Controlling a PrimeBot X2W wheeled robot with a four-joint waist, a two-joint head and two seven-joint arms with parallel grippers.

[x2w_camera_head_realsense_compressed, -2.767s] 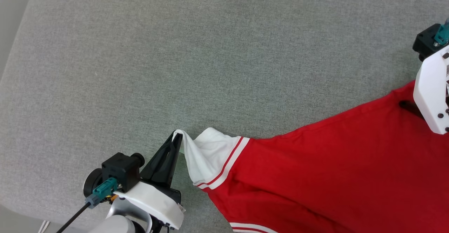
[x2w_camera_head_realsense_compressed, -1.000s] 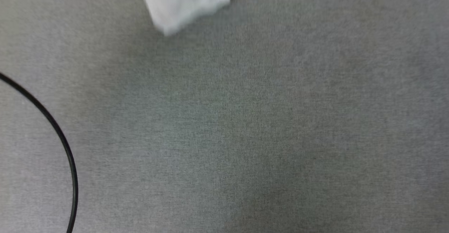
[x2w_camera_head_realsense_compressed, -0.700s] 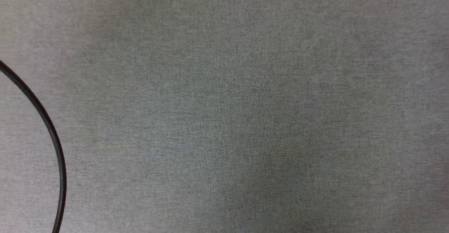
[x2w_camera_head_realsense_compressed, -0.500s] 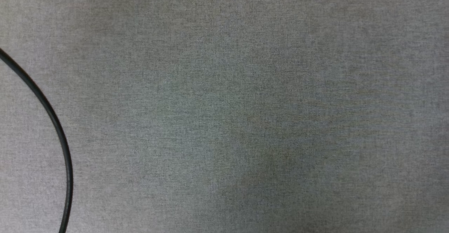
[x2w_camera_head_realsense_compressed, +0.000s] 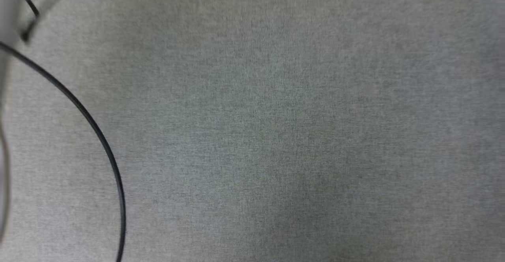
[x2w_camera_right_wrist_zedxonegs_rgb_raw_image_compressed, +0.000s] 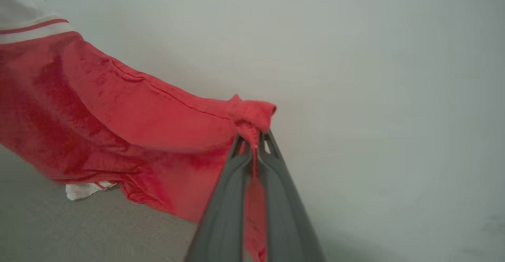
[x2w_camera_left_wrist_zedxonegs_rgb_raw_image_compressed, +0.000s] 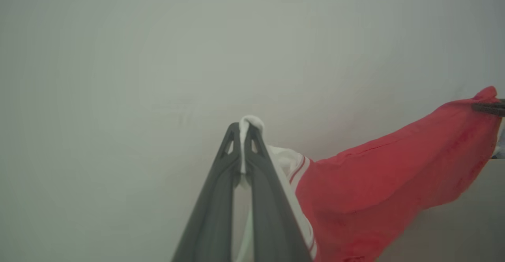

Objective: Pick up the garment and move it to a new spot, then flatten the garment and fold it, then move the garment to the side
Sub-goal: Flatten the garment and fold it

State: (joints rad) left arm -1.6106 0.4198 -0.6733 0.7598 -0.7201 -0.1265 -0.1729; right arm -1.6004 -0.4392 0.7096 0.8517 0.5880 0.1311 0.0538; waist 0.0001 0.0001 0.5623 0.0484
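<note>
Since the head view of a few seconds back, the camera has swung off the jersey (x2w_camera_left_wrist_zedxonegs_rgb_raw_image_compressed: 375, 175), which then lay spread on the bench (x2w_camera_head_realsense_compressed: 276, 116). It looks down on bare gray fabric, where a black cable (x2w_camera_head_realsense_compressed: 99, 136) arcs further in from the left edge than half a second ago. A blurred pale part (x2w_camera_head_realsense_compressed: 8, 13) has come into the upper left corner. In the left wrist view the left end effector (x2w_camera_left_wrist_zedxonegs_rgb_raw_image_compressed: 244, 128) has its fingers pressed together on a fold of the white sleeve (x2w_camera_left_wrist_zedxonegs_rgb_raw_image_compressed: 288, 157), and a tuft of white cloth pokes out above the tips. From there the red body of the jersey stretches off to the right in front of a pale wall (x2w_camera_left_wrist_zedxonegs_rgb_raw_image_compressed: 158, 57). Its far red corner is caught by a dark finger at that view's right edge. In the right wrist view the right end effector (x2w_camera_right_wrist_zedxonegs_rgb_raw_image_compressed: 254, 137) pinches a bunched red corner, and a strip of red cloth hangs down between its fingers. The jersey hangs between the two end effectors, sagging in the middle above the bench. Whether its lowest edge touches the fabric cannot be told.
</note>
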